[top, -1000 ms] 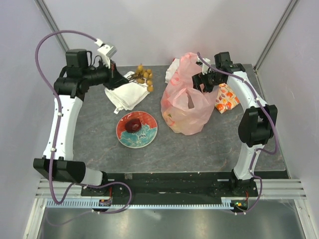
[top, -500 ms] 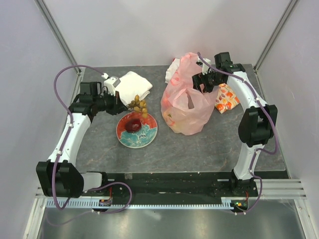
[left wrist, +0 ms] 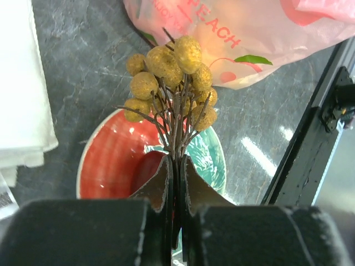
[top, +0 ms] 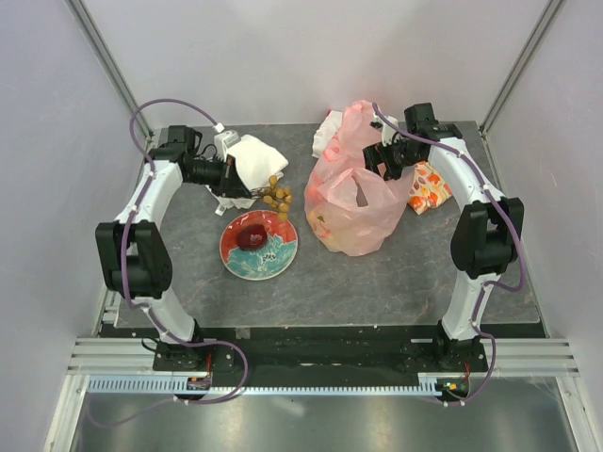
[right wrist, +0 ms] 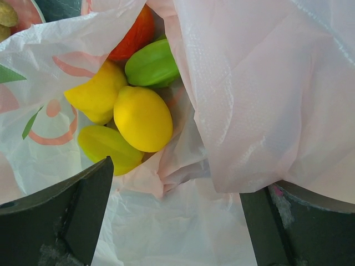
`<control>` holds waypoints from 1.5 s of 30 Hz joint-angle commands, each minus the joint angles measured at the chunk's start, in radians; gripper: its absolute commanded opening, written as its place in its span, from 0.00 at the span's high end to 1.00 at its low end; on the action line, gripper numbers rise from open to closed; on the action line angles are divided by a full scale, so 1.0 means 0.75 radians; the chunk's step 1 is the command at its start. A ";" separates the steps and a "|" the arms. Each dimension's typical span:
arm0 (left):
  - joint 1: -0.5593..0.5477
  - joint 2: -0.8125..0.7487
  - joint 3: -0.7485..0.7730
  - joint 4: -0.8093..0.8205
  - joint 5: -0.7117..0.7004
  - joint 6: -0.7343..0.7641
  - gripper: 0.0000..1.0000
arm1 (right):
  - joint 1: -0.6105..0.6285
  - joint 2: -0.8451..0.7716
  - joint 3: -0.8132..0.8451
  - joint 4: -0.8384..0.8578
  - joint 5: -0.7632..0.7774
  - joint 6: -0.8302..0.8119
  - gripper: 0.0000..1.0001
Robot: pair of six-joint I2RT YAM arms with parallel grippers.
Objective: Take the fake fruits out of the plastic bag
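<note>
My left gripper (top: 247, 179) is shut on the stems of the brownish grape bunch (top: 278, 197) and holds it just above the far edge of the red plate (top: 273, 264). In the left wrist view the bunch (left wrist: 169, 72) sticks out beyond the gripper (left wrist: 176, 160), over the plate (left wrist: 108, 160). A dark red plum (top: 252, 234) lies on the plate. The pink plastic bag (top: 353, 202) stands right of the plate. My right gripper (top: 384, 156) is open at its mouth, with bag film between the fingers (right wrist: 175, 221). Inside lie a yellow fruit (right wrist: 143, 118), green piece (right wrist: 152, 64), orange (right wrist: 133, 36) and yellow pear (right wrist: 97, 94).
A white cloth (top: 252, 158) lies at the back left, under my left wrist. An orange-patterned cloth (top: 429, 188) lies right of the bag. Another white cloth (top: 327, 126) shows behind the bag. Frame posts stand at the back corners.
My left arm has carried the grape bunch from the back of the table forward to the plate's far edge, and its elbow has swung back and inward. The right gripper has stayed at the bag's mouth.
</note>
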 commanded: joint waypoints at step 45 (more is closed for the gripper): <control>-0.346 0.326 0.867 0.256 -0.233 -0.288 0.01 | 0.266 -0.413 -0.236 0.003 -0.039 -0.084 0.02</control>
